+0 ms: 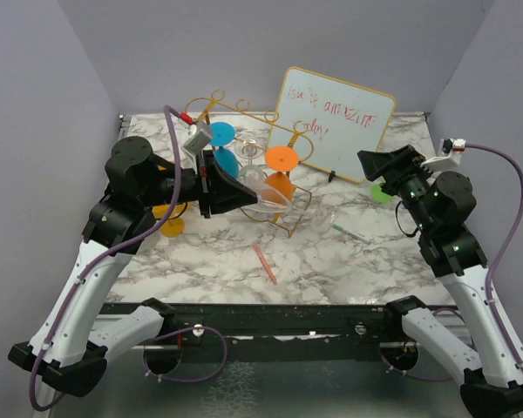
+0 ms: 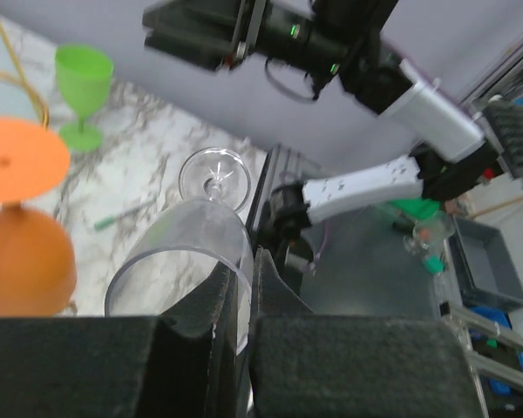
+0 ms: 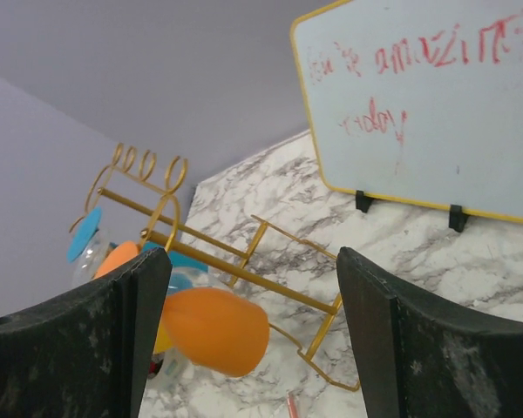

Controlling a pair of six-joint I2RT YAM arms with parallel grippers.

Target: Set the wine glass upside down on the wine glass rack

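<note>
My left gripper (image 1: 251,198) is shut on the rim of a clear wine glass (image 1: 277,204), one finger inside the bowl and one outside. The glass (image 2: 185,244) is tipped on its side, its foot pointing away from the left gripper (image 2: 244,272). It hangs at the front of the gold wine glass rack (image 1: 283,165), beside an orange glass (image 1: 281,183) that hangs there upside down. A blue glass (image 1: 222,148) hangs further left. My right gripper (image 1: 372,165) is open and holds nothing. It (image 3: 253,261) faces the rack (image 3: 244,266) from the right, well apart.
A framed whiteboard (image 1: 333,122) leans at the back right. A green glass (image 1: 381,193) stands under my right arm, and a yellow glass (image 1: 168,224) is by my left arm. A pink stick (image 1: 264,261) and a green stick (image 1: 349,232) lie on the marble table (image 1: 331,270).
</note>
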